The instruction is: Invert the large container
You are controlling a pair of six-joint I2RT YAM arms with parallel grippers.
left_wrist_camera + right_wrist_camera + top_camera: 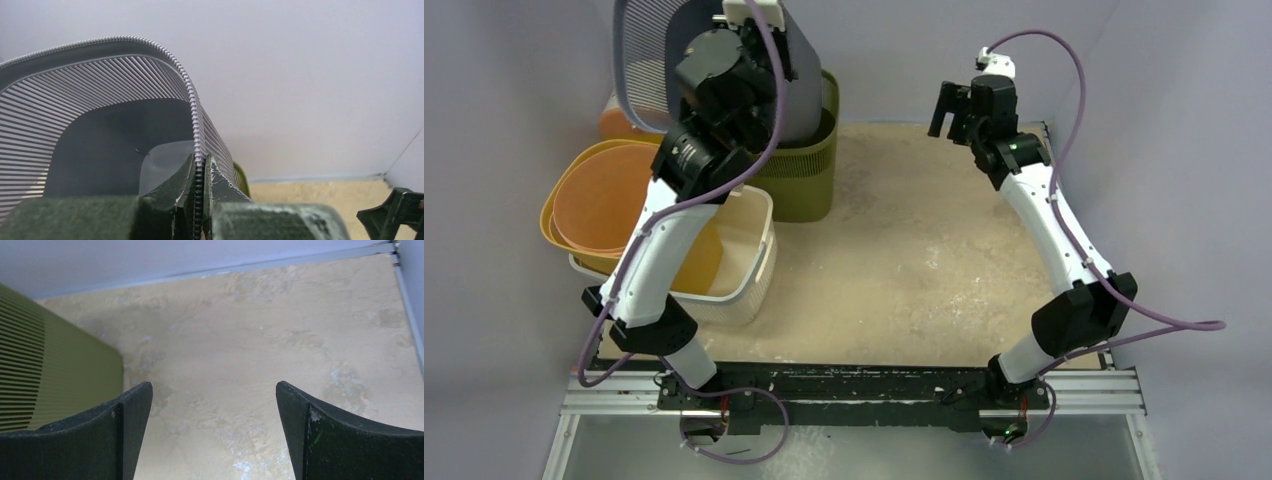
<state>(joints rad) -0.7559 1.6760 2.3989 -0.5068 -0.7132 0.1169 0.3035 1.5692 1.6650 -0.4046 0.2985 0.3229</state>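
Observation:
The large container is a grey slatted basket, lifted off the table at the back left and tipped on its side, with its dark inside facing the camera. In the left wrist view its ribbed rim runs straight down between my left gripper's fingers, which are shut on it. My right gripper hovers at the back right, well apart from the container. The right gripper stands open over bare tabletop with nothing between its fingers.
An olive slatted basket stands right under the lifted container, and it also shows at the left edge as an olive basket. Orange tubs and a white basket crowd the left side. Walls enclose the sandy table.

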